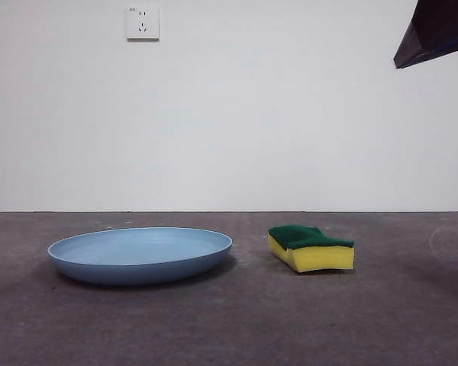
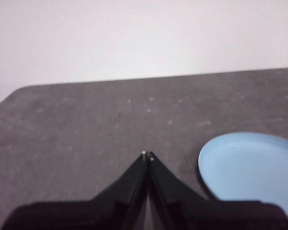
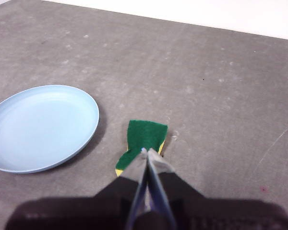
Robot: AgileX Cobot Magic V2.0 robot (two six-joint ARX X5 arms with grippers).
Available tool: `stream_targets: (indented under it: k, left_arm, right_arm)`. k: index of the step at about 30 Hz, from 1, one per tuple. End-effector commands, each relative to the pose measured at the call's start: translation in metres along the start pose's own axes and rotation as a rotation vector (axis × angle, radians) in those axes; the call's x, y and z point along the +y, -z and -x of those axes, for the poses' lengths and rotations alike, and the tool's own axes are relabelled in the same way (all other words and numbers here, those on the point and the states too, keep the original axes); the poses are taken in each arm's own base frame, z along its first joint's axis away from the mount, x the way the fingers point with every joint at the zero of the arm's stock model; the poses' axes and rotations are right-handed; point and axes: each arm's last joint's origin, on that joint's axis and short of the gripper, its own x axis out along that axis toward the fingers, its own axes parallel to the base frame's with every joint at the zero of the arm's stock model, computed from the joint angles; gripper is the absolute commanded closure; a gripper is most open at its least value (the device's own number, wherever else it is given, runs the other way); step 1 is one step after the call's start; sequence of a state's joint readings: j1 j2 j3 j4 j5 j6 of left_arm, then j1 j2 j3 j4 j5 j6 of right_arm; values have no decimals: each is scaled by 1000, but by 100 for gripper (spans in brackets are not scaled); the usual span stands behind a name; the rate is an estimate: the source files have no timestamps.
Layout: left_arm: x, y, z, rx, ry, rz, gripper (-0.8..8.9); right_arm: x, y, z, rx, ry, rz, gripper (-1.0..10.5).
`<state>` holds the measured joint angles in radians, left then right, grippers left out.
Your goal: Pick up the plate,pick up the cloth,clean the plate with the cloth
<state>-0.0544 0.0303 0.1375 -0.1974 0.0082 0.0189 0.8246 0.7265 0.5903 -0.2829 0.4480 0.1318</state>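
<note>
The light-blue plate [image 1: 140,254] lies flat on the dark grey table, left of centre in the front view. The cloth, a yellow sponge with a green scouring top [image 1: 311,248], lies to its right, apart from it. My right gripper [image 3: 147,152] is shut and empty, above the sponge [image 3: 144,139], with the plate [image 3: 42,127] off to one side. Its arm shows as a dark tip [image 1: 435,30] at the front view's top right corner. My left gripper [image 2: 147,155] is shut and empty over bare table, beside the plate's rim [image 2: 252,170].
A white wall with a socket [image 1: 143,23] stands behind the table. The table's far edge [image 2: 134,80] and a rounded corner show in the left wrist view.
</note>
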Motion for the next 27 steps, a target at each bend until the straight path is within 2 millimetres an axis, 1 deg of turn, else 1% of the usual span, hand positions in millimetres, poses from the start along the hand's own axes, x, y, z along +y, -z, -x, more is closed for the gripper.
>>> stream_targets:
  k: [1,8,11,18,27]
  left_arm:
    - [1,14,-3,9,-11,-6,816]
    - [2,29,-8,35,-22,-4,816]
    - [3,37,-10,53,-34,22,816]
    - [3,41,-10,90,-40,32,816]
    - [3,41,-10,89,-39,39,816]
  right_arm:
    - [0,0,0,-6,2,-12,946]
    - [0,0,0,-6,2,-12,946]
    - [0,0,0,-6,2,-12,946]
    - [0,0,0,-6,2,-12,946]
    - [0,0,0,-6,2,-13,946]
